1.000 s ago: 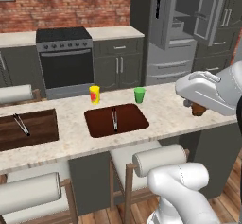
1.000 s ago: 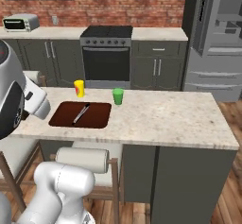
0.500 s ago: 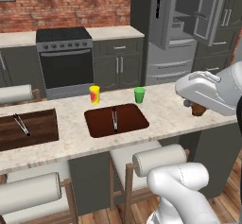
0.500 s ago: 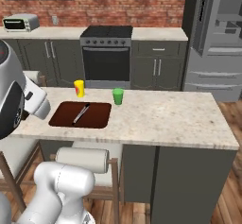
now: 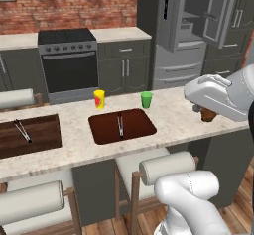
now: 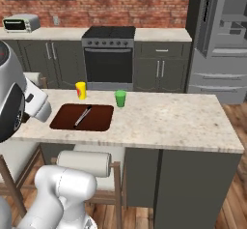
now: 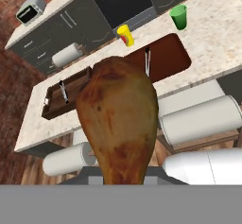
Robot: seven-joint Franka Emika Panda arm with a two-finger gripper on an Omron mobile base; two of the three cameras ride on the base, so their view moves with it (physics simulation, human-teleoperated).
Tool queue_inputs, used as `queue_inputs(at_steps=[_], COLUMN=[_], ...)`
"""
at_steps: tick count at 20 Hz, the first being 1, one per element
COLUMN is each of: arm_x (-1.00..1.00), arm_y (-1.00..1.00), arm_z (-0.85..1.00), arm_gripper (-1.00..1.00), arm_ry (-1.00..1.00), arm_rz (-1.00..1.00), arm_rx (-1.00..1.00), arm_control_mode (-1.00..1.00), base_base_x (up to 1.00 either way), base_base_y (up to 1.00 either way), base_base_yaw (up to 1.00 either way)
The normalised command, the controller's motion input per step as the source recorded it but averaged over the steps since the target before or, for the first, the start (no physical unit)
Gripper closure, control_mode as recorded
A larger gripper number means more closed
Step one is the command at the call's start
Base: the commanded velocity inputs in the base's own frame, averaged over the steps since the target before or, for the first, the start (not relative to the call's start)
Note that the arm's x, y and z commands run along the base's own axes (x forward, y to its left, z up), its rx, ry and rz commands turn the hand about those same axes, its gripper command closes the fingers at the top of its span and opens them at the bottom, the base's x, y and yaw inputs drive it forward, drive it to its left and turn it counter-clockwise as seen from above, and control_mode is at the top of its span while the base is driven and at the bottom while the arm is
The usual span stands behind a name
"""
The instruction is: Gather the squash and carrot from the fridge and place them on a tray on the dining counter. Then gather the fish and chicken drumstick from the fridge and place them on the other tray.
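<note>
Clamped in the closed gripper point(image 5: 207, 113), the browned, glossy chicken drumstick point(image 7: 119, 121) juts straight out ahead of the hand, above the speckled stone dining counter point(image 7: 208, 43); farther off lies the dark brown rectangular tray point(image 7: 160, 57).

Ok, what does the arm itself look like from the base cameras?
Glossy white rounded shells. The arm rises as a thick curved link, and the hand end is a smooth white housing. A dark band shows at a joint. No cables visible.
</note>
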Motion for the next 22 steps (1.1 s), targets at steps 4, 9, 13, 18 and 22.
queue_inputs(at_steps=[4,9,13,18,22], arm_x=[0.13,0.61,0.37,0.35,0.03], arm_y=[0.05,0.12,0.19,0.42,0.09], arm_z=[0.00,-0.11,-0.06,-0.35,-0.05], arm_gripper=[1.00,1.00,1.00,1.00,1.00], arm_ry=[0.03,0.16,0.18,0.07,0.00], arm_rz=[0.00,0.00,0.00,0.00,0.00], arm_rx=[0.00,-0.02,-0.08,-0.34,-0.09], arm_control_mode=[-1.00,-1.00,-1.00,-1.00,-1.00], base_base_x=[0.00,0.00,0.00,0.00,0.00], base_base_y=[0.00,0.00,0.00,0.00,0.00], base_base_yaw=[0.00,0.00,0.00,0.00,0.00])
